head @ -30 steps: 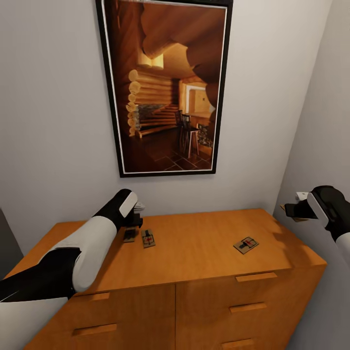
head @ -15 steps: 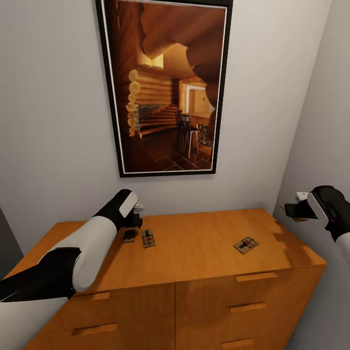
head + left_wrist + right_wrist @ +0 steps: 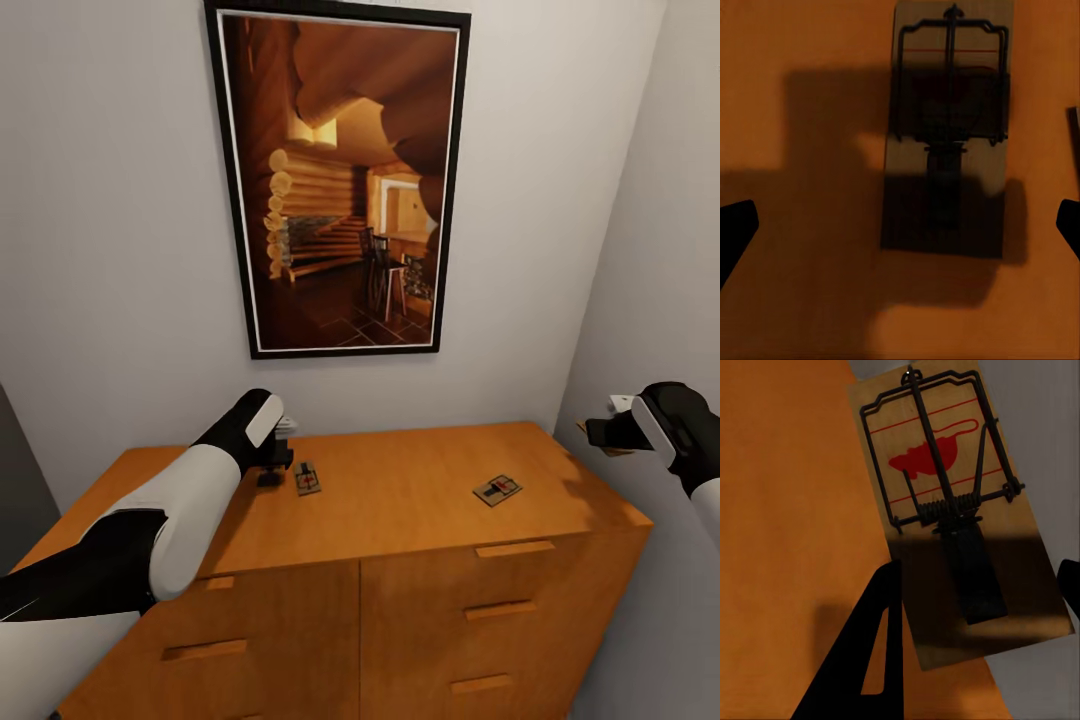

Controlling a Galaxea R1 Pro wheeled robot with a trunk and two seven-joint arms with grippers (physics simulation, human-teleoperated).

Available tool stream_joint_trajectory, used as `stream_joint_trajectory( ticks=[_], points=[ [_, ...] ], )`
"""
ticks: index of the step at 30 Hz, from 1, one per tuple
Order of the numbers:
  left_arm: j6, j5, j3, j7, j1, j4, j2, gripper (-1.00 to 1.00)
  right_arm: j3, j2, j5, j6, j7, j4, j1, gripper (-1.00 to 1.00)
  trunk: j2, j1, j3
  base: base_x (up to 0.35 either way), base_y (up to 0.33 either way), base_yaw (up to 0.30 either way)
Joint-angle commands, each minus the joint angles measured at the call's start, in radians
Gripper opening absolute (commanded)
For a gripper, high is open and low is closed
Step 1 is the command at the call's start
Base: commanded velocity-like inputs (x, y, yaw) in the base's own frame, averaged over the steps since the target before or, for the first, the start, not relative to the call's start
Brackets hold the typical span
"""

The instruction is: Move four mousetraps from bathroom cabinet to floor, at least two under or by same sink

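The orange-brown cabinet [image 3: 410, 520] stands against the wall. Two mousetraps lie in the open on its top, one left of centre [image 3: 308, 478] and one toward the right [image 3: 497, 489]. My left gripper [image 3: 272, 460] hovers open just above another mousetrap [image 3: 945, 127], which lies in its shadow; the fingertips [image 3: 735, 225] stand wide on either side of it. My right gripper [image 3: 598, 432] hangs off the cabinet's right end, shut on a mousetrap [image 3: 945, 472] with a red mouse print. The floor and the sink are out of view.
A large dark-framed picture [image 3: 340, 185] of a log interior hangs on the white wall behind the cabinet. A side wall [image 3: 660, 250] stands close by my right arm. Drawer fronts with bar handles [image 3: 510, 549] face me.
The background in the head view has shifted, so the cabinet top sits a little higher in the picture. Both arms keep their places in the picture, while the mousetraps on the cabinet top have shifted with it.
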Motion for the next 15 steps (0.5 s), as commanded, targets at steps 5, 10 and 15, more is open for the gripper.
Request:
stream_joint_trajectory(
  ticks=[5, 10, 15],
  points=[
    [0.002, 0.005, 0.008, 0.008, -0.001, -0.001, -0.001, 1.0, 0.005, 0.0, 0.002, 0.003, 0.004, -0.001, -0.001, -1.0, -0.001, 0.0, -0.001, -0.015, -0.001, 0.0],
    [0.002, 0.003, 0.008, 0.008, -0.001, 0.001, -0.001, 1.0, 0.005, 0.0, 0.001, 0.003, 0.004, -0.001, -0.001, -1.0, -0.001, 0.0, -0.001, -0.004, 0.0, 0.0],
    [-0.001, 0.001, 0.006, 0.008, -0.001, -0.006, -0.001, 1.0, 0.005, 0.0, 0.001, 0.003, 0.003, -0.001, -0.001, -1.0, -0.001, 0.0, -0.001, -0.001, 0.0, 0.0]
  ],
)
